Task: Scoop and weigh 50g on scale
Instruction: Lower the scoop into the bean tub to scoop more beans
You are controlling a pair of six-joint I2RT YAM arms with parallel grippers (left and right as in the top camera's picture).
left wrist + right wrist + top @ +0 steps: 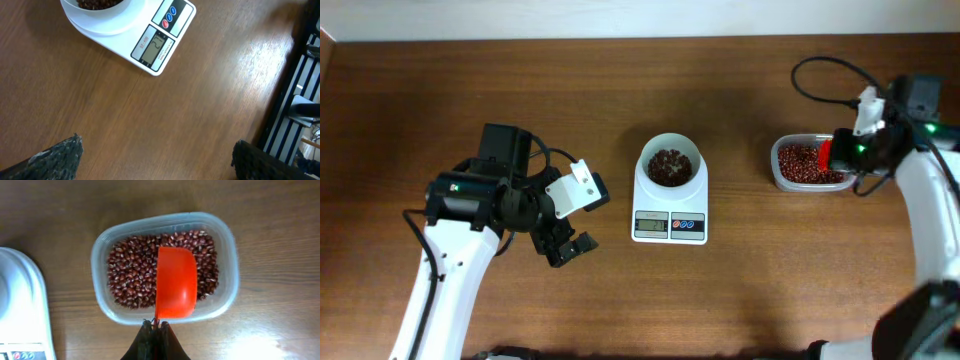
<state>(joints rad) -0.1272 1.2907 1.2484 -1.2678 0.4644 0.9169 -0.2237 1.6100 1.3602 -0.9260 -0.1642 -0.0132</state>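
To the left of the scale [669,228], our left gripper [570,243] hangs with its jaws spread wide, grasping nothing. In the bowl [646,165] on the scale lies a small heap of beans [670,166]; we cannot read the display. To the right of the scale stands the clear tub [100,250] with the bulk of the beans. Over them our right gripper [156,330] is clenched on the handle of the orange scoop [176,282]. We judge another scoop is due: dig shallow, lift level, carry it over the bowl and tip slowly, so we don't overshoot.
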